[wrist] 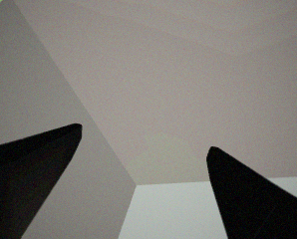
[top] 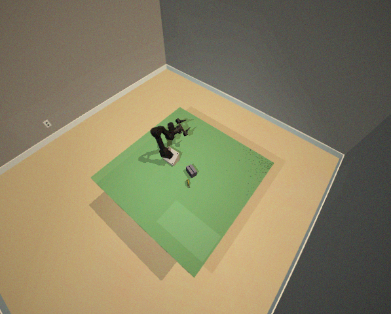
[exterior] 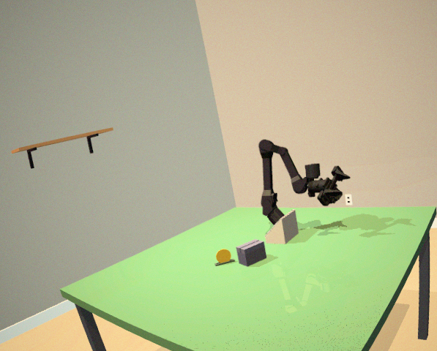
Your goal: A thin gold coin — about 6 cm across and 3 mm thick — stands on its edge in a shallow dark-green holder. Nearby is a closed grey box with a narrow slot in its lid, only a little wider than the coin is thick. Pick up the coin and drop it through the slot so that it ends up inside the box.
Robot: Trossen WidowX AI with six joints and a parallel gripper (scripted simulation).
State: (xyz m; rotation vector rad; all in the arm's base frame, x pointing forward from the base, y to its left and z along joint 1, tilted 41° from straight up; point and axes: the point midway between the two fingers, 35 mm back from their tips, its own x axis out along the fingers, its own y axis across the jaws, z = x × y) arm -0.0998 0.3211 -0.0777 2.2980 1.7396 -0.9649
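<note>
In the wrist view, 2 dark fingertips fill the lower corners, spread wide with bare wall showing between them and nothing gripped. A sliver of green shows at the top left corner of that view.

From the exterior view, the gold coin [exterior: 223, 256] is the nearest object on the green surface [exterior: 195, 321]. It stands upright on its edge in a thin dark holder [exterior: 225, 262], its flat face towards the camera. Just beside it, to its right in this view, sits the closed grey box [exterior: 252, 253] with a narrow slot running across its lid; coin and box are close but apart.

Behind the box, the black arm [exterior: 266, 177] rises from a pale base plate [exterior: 286, 228], bends at a high elbow and reaches away from the coin towards the beige wall. The claw [exterior: 335, 185] hangs in the air above the surface, released, well apart from both the coin and the box. Its shadow falls on the surface below it.

In the top view, the coin [top: 188, 182] and box [top: 191, 170] lie on one side of the base plate [top: 175, 158], with the claw [top: 183, 125] extended out on the opposite side.

A wooden shelf [exterior: 61, 140] on 2 black brackets hangs on the grey wall, and a white wall socket [exterior: 348, 199] sits low on the beige wall beyond the claw.
</note>
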